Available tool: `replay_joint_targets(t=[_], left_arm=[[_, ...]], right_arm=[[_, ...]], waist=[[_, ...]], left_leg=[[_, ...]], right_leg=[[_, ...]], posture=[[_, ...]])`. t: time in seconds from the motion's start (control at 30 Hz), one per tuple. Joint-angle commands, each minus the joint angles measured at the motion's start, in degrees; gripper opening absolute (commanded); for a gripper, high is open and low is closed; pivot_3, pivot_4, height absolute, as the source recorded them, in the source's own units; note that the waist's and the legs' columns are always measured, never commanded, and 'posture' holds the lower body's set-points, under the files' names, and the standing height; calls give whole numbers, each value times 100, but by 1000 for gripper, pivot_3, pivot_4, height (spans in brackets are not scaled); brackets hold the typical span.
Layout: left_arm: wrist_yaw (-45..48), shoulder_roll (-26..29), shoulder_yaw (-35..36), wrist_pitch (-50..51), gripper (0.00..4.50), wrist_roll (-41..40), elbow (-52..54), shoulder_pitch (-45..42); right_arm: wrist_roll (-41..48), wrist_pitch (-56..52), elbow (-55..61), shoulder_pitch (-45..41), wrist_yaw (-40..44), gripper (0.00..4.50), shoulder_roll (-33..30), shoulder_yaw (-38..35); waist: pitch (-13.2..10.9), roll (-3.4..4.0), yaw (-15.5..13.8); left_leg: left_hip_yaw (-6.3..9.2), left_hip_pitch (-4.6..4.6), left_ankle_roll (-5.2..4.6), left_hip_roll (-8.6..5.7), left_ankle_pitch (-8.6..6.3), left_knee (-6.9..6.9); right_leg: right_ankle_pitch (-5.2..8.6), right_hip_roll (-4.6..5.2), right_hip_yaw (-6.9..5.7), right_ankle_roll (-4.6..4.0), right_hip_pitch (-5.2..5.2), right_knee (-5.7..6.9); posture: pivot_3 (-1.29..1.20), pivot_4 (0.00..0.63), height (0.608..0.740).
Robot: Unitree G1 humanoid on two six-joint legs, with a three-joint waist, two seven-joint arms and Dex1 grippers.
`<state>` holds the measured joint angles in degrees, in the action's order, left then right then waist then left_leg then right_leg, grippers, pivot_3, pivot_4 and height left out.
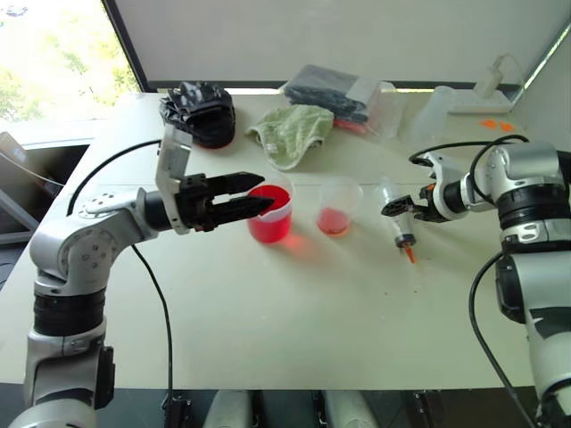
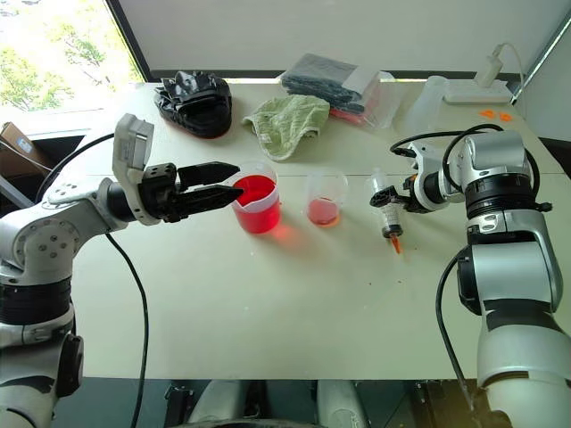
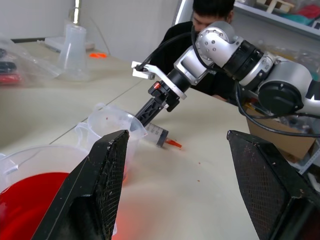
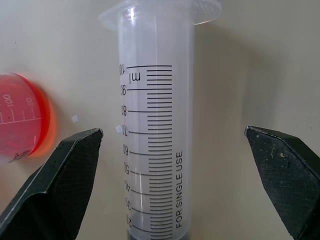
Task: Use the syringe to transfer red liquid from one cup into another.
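Where daylight falls, pale table [image 1: 268, 312], green cloth [image 1: 292, 131], black bag [image 1: 198, 111].

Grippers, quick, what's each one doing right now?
Left gripper: open, holding nothing, beside the red beaker.
Right gripper: open, fingers either side of the syringe, not touching it.

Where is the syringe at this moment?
The syringe lies on the table, right of the narrower clear cup, between the open jaws of the right gripper.
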<state>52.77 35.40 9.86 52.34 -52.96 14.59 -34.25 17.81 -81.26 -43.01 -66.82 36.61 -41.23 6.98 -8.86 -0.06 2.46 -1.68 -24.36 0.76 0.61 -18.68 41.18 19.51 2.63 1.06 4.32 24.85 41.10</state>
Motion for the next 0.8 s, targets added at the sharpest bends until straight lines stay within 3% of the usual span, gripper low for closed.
replay_joint_targets(t=[0.03,0.17,0.27,0.4,0.57,0.8], left_arm=[[76,80,19,-65,3290,-62,31,-121],[217,183,-29,-60,3290,-44,-32,-161],[440,343,-135,-109,3290,81,-172,-262],[797,694,-335,-134,3290,320,-485,-490],[1315,1115,-462,-294,3290,576,-752,-694],[1760,1444,-550,-395,3290,839,-1040,-897]], right_arm=[[10,15,576,143,167,4468,-209,-13],[63,172,1418,480,439,4468,-548,37],[241,975,2889,986,1259,4468,-1341,77],[466,3064,4519,2266,2592,4468,-2327,-642],[792,4088,4979,3098,3904,4468,-3089,-1205],[831,4540,4595,3032,4214,4468,-3281,-1547]], waist=[[0,0,-9],[0,0,-29],[0,1,-71],[0,0,-119],[-1,-1,-148],[-1,-1,-158]], left_leg=[[1,0,0,0,0,0],[1,-1,0,-1,0,1],[3,-4,-1,-2,-1,1],[3,-1,-3,-2,-2,-2],[1,7,-5,0,-3,3],[1,10,-5,1,-3,4]], right_leg=[[0,0,0,0,0,0],[0,1,0,0,0,0],[0,1,-2,0,1,-2],[0,-3,-2,0,-1,-9],[0,-2,1,0,-9,-9],[0,-2,1,0,-9,-12]], posture=[[0,150,711],[0,150,711],[0,150,711],[0,150,711],[0,150,711],[0,150,711]])
